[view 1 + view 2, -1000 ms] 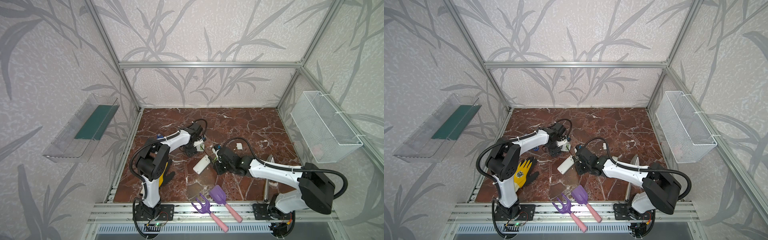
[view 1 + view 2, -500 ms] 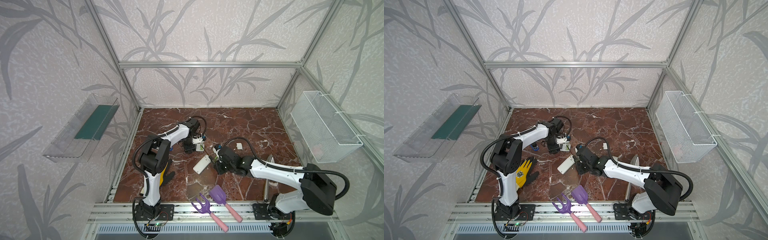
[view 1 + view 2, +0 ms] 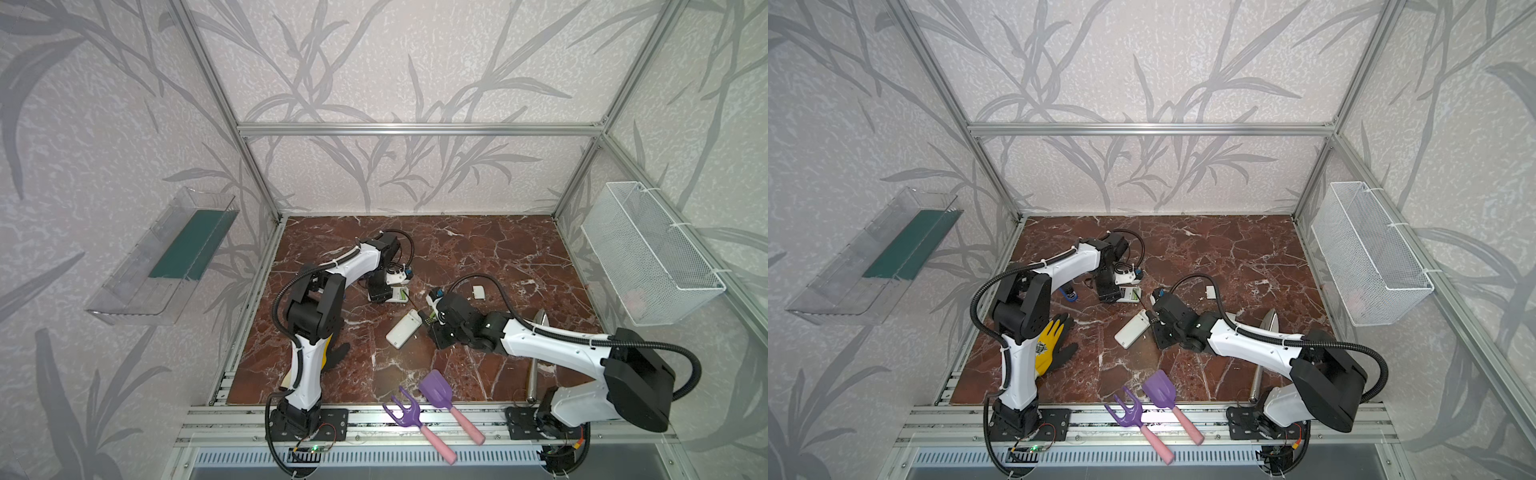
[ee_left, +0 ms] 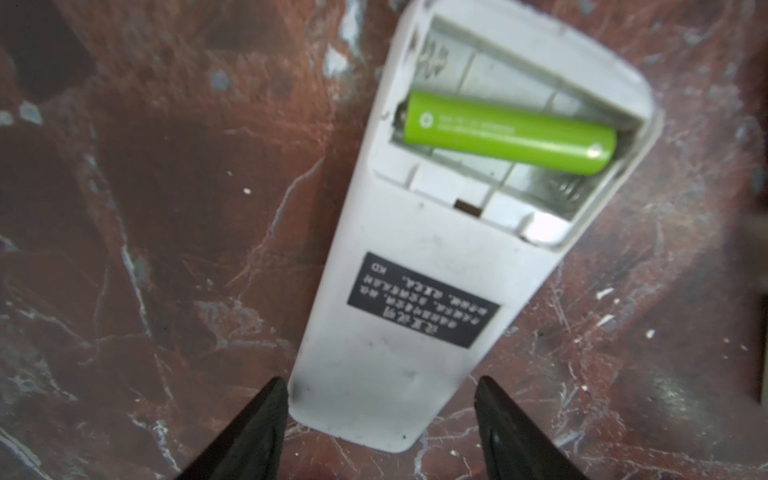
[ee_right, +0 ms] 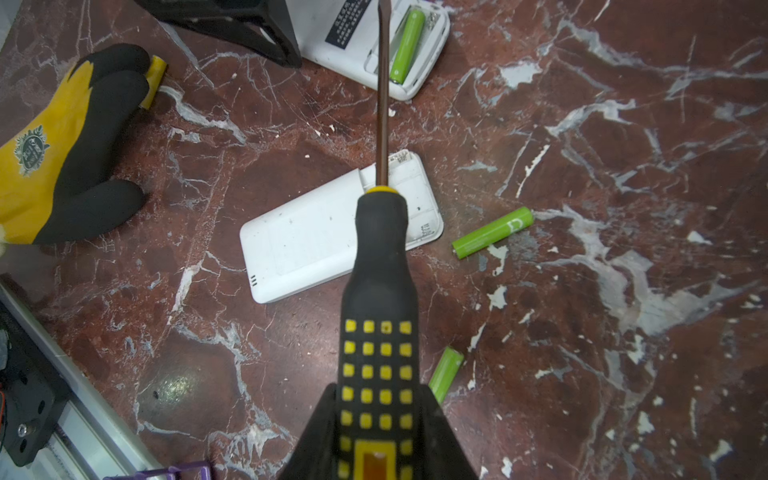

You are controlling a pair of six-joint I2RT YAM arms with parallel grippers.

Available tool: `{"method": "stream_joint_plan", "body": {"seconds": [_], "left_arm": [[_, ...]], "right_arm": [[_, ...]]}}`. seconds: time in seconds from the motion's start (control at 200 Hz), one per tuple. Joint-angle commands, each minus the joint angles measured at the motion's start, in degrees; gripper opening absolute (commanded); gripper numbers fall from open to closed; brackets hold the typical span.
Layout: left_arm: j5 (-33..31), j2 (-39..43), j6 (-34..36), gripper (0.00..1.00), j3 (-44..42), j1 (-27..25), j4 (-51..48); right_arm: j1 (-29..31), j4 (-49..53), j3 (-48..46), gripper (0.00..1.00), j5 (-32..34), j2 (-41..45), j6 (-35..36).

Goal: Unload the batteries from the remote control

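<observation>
One lime-green battery (image 4: 509,133) sits in open compartment of white remote (image 4: 415,332), at end far from left gripper (image 4: 381,380). Jaws gape wide, straddling remote's near end, not clamped. Yellow-and-black screwdriver (image 5: 380,266) handle pinched in right gripper (image 5: 379,388). Two loose batteries (image 5: 492,232) on marble floor (image 5: 623,124) nearby.

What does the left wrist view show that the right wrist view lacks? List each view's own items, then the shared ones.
Left wrist only: the open remote's plain end lying between the left hand's spread fingers.
Right wrist only: the screwdriver clamped in the right hand, a second white remote, two loose batteries on the floor, a yellow-and-black glove.
Both: the open remote with one green battery in its compartment, and part of the left hand.
</observation>
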State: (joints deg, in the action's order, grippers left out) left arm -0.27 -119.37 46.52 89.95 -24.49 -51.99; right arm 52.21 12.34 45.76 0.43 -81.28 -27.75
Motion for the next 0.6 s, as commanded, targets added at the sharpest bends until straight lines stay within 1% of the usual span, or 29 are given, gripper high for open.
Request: {"method": "stream_joint_plan", "body": {"seconds": [0.0,0.2,0.385,0.51,0.595], "left_arm": [[-0.14,-0.66,1.86,0.75,1.03,0.32,-0.48],[-0.54,-5.04,1.73,0.75,4.87,0.41,-6.68],[1.25,-5.96,1.41,0.74,4.79,0.5,-7.74],[0.48,-5.82,0.04,0.66,4.65,0.5,-7.27],[-0.59,-4.87,-1.69,0.56,3.73,0.5,-5.91]], "right_arm": [[-0.22,0.72,0.21,0.0,0.63,1.43,0.46],[-0.18,0.6,-0.21,0.0,0.6,2.04,0.5],[-0.2,0.09,-0.15,0.0,0.37,2.01,0.64],[-0.23,-0.17,0.03,0.0,0.45,1.7,0.59],[-0.21,-0.25,0.12,0.0,0.53,1.19,0.37]]}}
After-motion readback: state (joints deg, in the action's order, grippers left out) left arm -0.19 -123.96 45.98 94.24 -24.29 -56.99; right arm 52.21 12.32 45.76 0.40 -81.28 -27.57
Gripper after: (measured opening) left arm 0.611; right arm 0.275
